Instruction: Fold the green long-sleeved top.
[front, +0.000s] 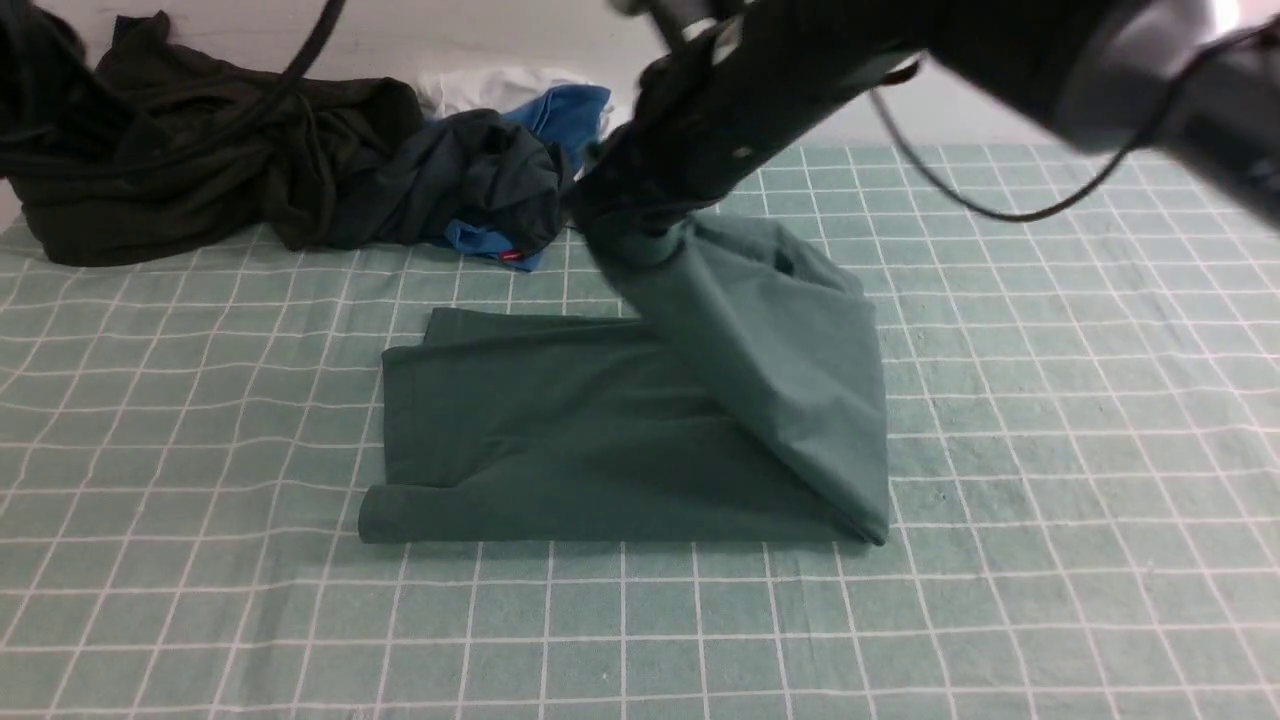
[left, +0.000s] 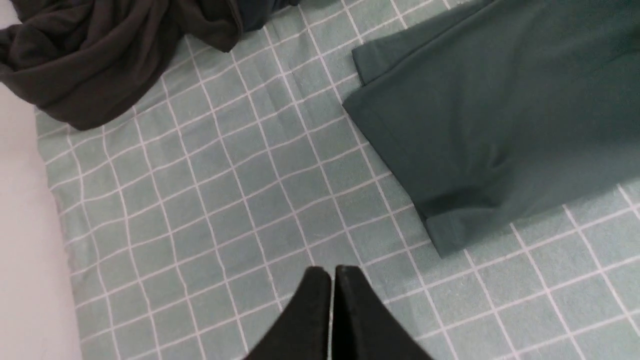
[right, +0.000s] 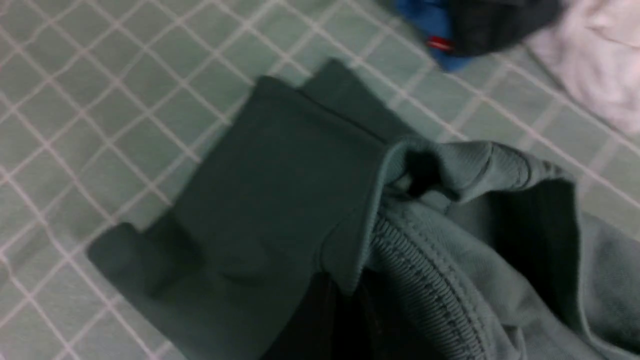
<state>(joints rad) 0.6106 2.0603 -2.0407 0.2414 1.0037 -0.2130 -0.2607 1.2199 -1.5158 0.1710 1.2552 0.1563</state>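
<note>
Front view: one green top (front: 600, 430).

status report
left gripper shut, empty; right gripper shut on green top, part lifted; top half-folded; dark clothes beyond, not in the way

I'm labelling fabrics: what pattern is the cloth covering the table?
White grid lines on grey-green, best in the front view.

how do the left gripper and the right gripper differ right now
The left gripper holds nothing; the right gripper grips the green top.
The left gripper is over bare checked cloth, while the right gripper lifts part of the top.
Both are shut.
</note>
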